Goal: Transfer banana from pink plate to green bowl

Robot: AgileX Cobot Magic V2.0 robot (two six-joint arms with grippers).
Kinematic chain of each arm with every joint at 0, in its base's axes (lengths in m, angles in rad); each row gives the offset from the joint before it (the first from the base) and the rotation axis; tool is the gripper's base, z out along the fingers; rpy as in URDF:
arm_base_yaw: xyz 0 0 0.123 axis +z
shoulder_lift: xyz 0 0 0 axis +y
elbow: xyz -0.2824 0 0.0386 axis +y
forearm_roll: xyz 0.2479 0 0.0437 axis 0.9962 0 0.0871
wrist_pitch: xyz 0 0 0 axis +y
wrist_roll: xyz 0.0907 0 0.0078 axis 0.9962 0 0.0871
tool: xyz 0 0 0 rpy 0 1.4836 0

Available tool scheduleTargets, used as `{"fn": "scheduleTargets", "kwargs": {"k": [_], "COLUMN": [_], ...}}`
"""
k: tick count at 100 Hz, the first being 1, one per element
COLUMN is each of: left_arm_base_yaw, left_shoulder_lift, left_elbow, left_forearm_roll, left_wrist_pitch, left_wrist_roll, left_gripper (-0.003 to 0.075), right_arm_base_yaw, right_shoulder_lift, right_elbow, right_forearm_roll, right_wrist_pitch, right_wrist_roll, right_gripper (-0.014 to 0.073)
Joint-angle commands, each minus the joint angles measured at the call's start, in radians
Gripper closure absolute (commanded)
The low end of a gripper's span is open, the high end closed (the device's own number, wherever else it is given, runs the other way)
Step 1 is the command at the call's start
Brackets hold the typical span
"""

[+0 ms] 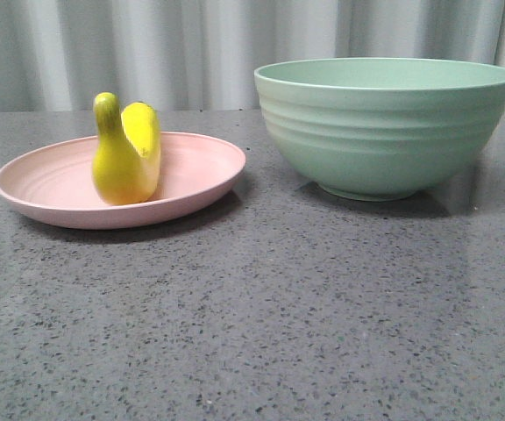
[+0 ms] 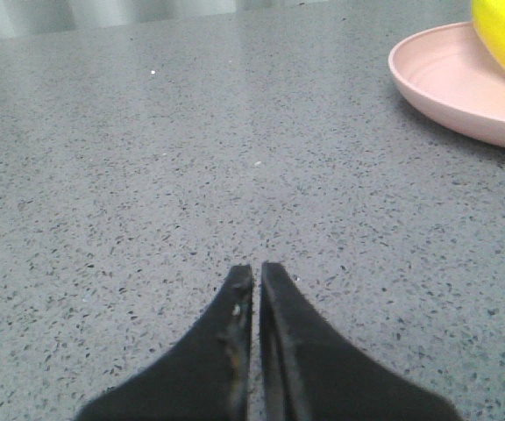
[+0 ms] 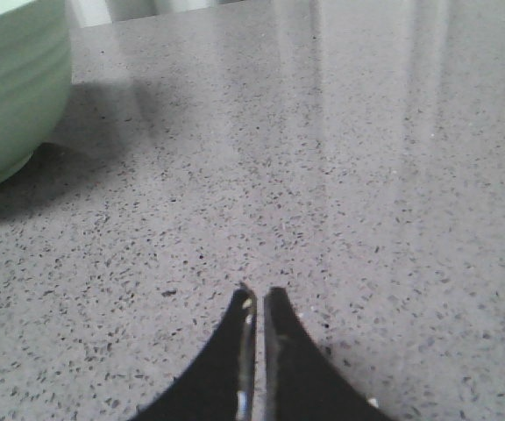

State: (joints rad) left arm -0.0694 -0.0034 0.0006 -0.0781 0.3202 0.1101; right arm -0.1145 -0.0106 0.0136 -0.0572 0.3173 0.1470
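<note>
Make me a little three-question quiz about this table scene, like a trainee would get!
1. True or false: the banana already lies in the green bowl.
2. Which dish stands on the robot's left side: the pink plate or the green bowl?
3. Multiple choice: the left gripper and right gripper are A) both shut and empty, B) both wide open, C) each holding fruit.

Key: 1 false, it rests on the pink plate; 2 the pink plate; 3 A.
</note>
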Motion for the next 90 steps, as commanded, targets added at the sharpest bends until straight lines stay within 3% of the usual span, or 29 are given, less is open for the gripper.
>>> {"fn": "scheduleTargets", "kwargs": {"k": [1,90], "left_arm_base_yaw": [0.002,0.002], "left_shoulder_lift": [-0.034,-0.034], "left_elbow": [0.027,0.027], "left_forearm_roll": [-0.01,-0.005], "left_wrist_pitch": [-0.038,-0.052], "left_wrist_roll": [0.002,0.002], "left_gripper": [0.0739,0.0738], "right_arm_base_yaw": [-0.005,-0.005], "right_shoulder_lift": [-0.018,-0.018], "right_elbow": [0.026,0.026], "right_forearm_roll": [-0.006,-0.006], "right_wrist_pitch": [-0.02,-0.02], "right_wrist_roll": [-0.003,-0.003], "right_gripper": [0.0673,0.0673]}}
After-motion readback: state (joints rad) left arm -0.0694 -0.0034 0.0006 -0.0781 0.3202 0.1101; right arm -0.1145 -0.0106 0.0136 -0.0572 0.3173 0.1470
